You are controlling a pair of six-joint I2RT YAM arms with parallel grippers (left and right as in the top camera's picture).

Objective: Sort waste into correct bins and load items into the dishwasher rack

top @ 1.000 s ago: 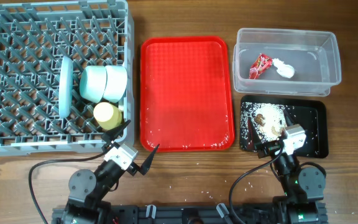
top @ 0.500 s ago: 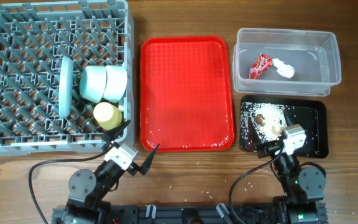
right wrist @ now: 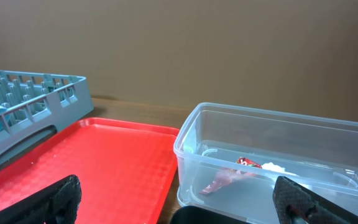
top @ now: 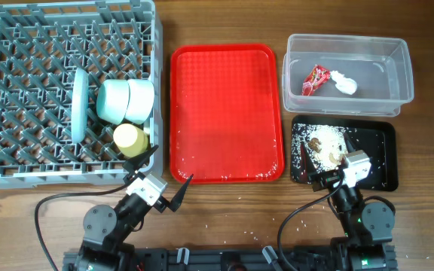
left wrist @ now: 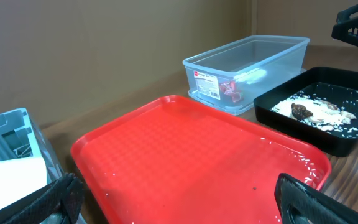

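Evidently nothing is pinched: the left gripper [top: 173,163] is held spread wide and empty by the near right corner of the dishwasher rack [top: 66,178], and the right gripper [right wrist: 179,205] is likewise spread and empty at the near edge of the black tray [top: 386,154]. The wrapper [top: 315,78] and tissue wad [top: 345,83] are seen in the clear tub [top: 401,68] at far right, the food scraps [top: 324,143] in the black tray – plate [top: 79,105], bowls [top: 115,102] and cup [top: 129,138] in the rack. Fork and spoon cannot be made out, so only the rice grains [top: 232,178] along the red tray's [top: 224,98] near edge are judged loose – nearer the left arm
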